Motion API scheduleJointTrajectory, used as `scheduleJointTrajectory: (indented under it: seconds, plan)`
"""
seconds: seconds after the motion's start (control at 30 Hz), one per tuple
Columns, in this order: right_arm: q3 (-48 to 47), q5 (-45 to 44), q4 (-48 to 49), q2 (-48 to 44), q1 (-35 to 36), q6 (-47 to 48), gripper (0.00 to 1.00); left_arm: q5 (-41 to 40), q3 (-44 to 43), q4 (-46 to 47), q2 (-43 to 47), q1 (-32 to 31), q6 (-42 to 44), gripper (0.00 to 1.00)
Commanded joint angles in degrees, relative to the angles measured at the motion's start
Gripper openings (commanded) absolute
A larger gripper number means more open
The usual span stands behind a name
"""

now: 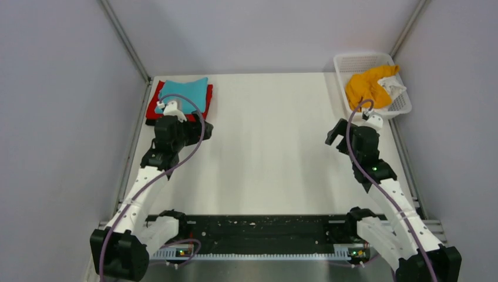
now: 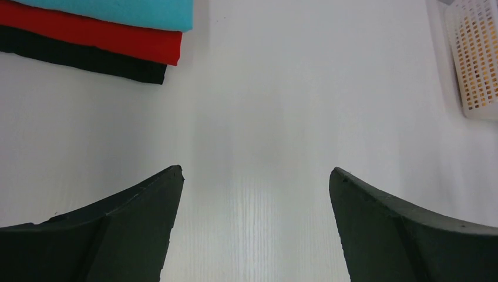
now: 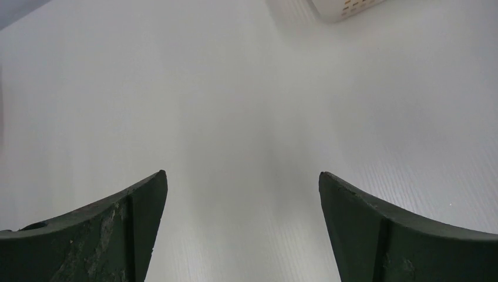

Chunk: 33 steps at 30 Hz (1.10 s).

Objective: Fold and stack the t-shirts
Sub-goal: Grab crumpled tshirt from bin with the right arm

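A folded stack lies at the far left of the table: the teal t-shirt (image 1: 185,94) on top, the red t-shirt (image 1: 154,107) under it, the black t-shirt (image 2: 88,59) at the bottom. The left wrist view also shows the teal one (image 2: 117,12) and the red one (image 2: 106,35). The orange t-shirt (image 1: 367,88) lies crumpled in the white mesh basket (image 1: 352,60) at the far right, with the white t-shirt (image 1: 393,88) beside it. My left gripper (image 1: 204,129) (image 2: 255,173) is open and empty over bare table just in front of the stack. My right gripper (image 1: 335,133) (image 3: 242,176) is open and empty, in front and left of the basket.
The basket also shows in the left wrist view (image 2: 475,59) and its corner in the right wrist view (image 3: 346,7). Grey walls with metal rails enclose the table on three sides. A black strip (image 1: 258,226) runs along the near edge between the arm bases.
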<state>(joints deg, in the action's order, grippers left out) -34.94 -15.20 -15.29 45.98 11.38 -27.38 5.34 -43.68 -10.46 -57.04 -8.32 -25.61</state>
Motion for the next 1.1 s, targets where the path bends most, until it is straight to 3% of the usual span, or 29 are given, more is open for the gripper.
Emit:
scheduleJointTrajectory:
  seconds: [0.0, 0.17, 0.3, 0.43, 0.67, 0.8, 1.07]
  plan:
    - [-0.6, 2.2, 5.0, 0.8, -0.1, 1.0, 0.99, -1.2, 1.5, 2.9, 2.7, -0.1, -0.2, 0.99]
    - [-2.7, 1.9, 6.8, 3.9, -0.1, 2.6, 0.99, -1.5, 1.4, 3.7, 2.2, -0.1, -1.1, 0.99]
    - [-8.3, -3.3, 7.5, 9.7, -0.2, 4.6, 0.99, -1.6, 1.0, 4.8, 0.8, -0.1, -1.9, 0.99]
    - [-19.2, -6.2, 5.5, 19.8, -1.6, 8.1, 0.99, -2.6, 0.0, 5.2, -1.1, -0.1, -2.6, 0.99]
    - [-46.9, 1.9, -7.5, 43.1, -16.2, 6.2, 0.98, -6.5, -2.6, 5.0, -5.1, -0.1, -3.6, 0.99]
    - [-59.4, 2.7, -11.0, 54.1, -20.6, 8.7, 0.97, -8.3, -5.6, 2.9, -8.4, -0.1, -3.6, 0.99]
    - [-77.7, 7.3, -15.9, 73.9, -24.0, 9.9, 0.89, -9.3, -7.9, 2.2, -14.4, -0.1, -5.5, 0.99]
